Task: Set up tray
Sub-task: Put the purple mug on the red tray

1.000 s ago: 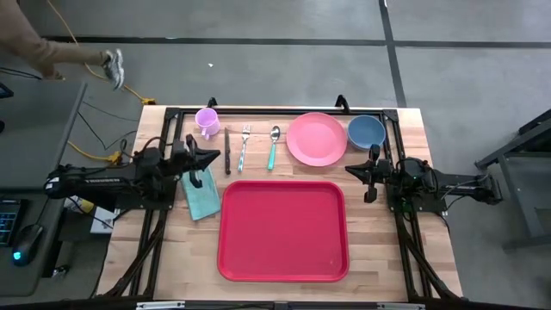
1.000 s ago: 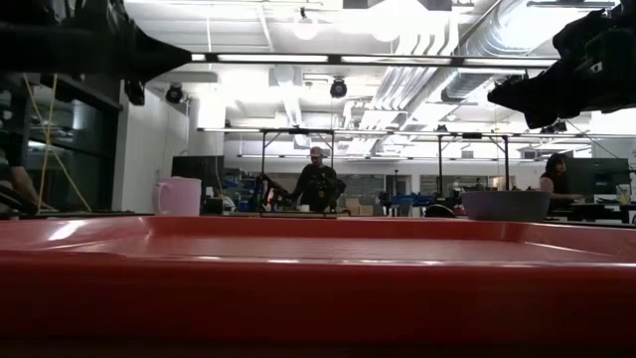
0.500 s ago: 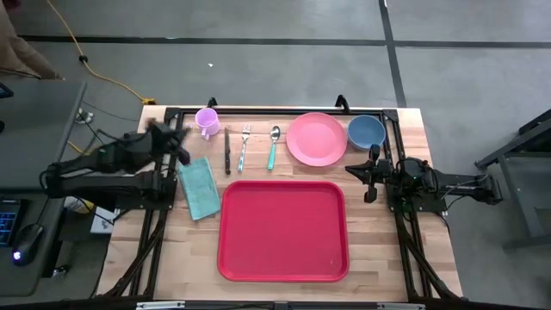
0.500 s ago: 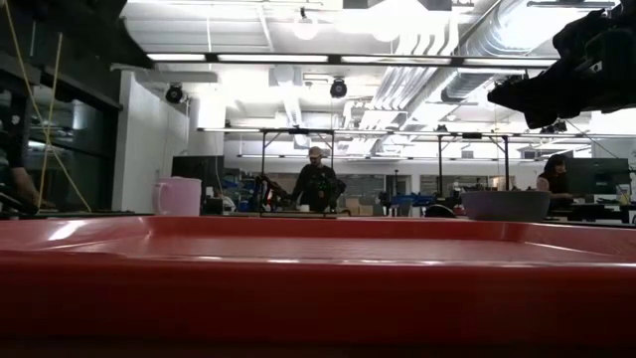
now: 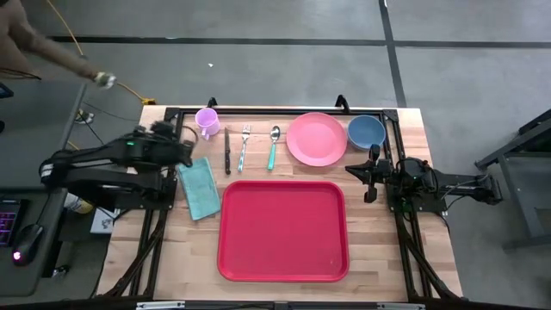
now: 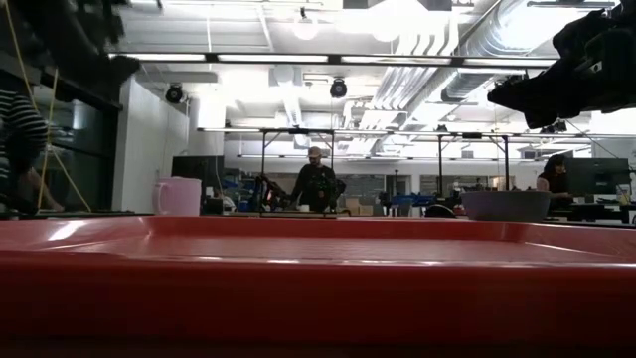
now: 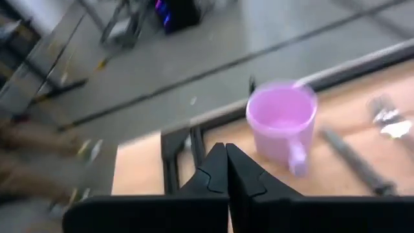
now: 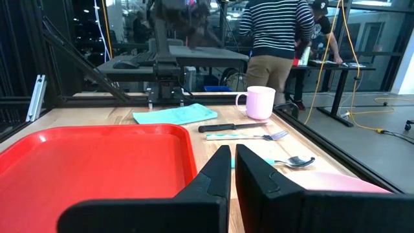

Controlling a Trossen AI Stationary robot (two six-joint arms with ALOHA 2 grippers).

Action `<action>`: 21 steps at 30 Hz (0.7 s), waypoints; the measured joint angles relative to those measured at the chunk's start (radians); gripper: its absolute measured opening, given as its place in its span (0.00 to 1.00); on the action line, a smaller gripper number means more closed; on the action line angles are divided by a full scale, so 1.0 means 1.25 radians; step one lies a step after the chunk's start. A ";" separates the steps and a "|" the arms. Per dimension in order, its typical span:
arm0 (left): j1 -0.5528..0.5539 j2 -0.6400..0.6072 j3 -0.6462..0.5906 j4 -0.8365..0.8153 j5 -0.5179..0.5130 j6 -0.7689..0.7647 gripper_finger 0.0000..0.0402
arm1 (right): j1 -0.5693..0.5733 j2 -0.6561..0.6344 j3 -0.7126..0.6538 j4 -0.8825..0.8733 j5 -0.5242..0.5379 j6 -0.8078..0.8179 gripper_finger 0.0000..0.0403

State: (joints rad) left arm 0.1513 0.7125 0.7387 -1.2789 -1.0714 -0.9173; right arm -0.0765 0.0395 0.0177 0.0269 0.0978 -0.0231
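Observation:
The red tray (image 5: 284, 230) lies flat on the wooden table, toward the near edge; its rim (image 6: 318, 288) fills the low view, and it also shows in the right wrist view (image 8: 97, 155). My left gripper (image 5: 182, 148) hovers shut and holding nothing over the table's far left, its fingers (image 7: 226, 165) pointing at the purple cup (image 7: 281, 126). The cup stands upright at the far edge (image 5: 207, 120). My right gripper (image 5: 355, 170) waits shut at the table's right side, level, beside the tray's far right corner, its fingers (image 8: 228, 158) aimed leftward.
A teal cloth (image 5: 200, 188) lies flat left of the tray. Along the far edge lie a knife (image 5: 227, 151), fork (image 5: 244, 146), spoon (image 5: 274, 146), pink plate (image 5: 317, 138) and blue bowl (image 5: 367, 131). People stand beyond the table (image 8: 278, 32).
My left gripper has moved from over the teal cloth's far end and swung toward the table's far left corner, turning as it went; it now points past the table's far edge at the cup. The cloth stays flat where it was.

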 joint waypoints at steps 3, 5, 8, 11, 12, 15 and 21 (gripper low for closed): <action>0.000 0.083 -0.032 0.003 0.036 -0.113 0.04 | 0.000 0.000 0.000 0.000 0.000 0.000 0.00; 0.000 0.136 -0.049 0.029 0.058 -0.174 0.05 | 0.000 0.000 0.000 0.000 0.000 0.000 0.00; 0.000 0.194 -0.055 0.075 0.068 -0.262 0.12 | 0.000 0.000 0.000 0.000 0.000 0.000 0.00; 0.001 0.241 -0.055 0.129 0.116 -0.278 0.18 | 0.000 0.000 0.000 0.000 0.000 0.000 0.00; 0.006 0.249 -0.055 0.147 0.138 -0.276 0.19 | 0.000 0.000 0.000 0.000 0.000 0.000 0.00; 0.030 0.265 -0.055 0.196 0.186 -0.248 0.24 | 0.000 0.000 0.000 0.000 0.000 0.004 0.00; 0.082 0.282 -0.055 0.271 0.207 -0.107 0.38 | 0.000 0.000 0.000 0.000 0.000 0.070 0.00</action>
State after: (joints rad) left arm 0.2540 1.0649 0.6697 -0.9397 -0.8130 -1.0507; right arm -0.0765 0.0395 0.0177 0.0269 0.0975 0.0648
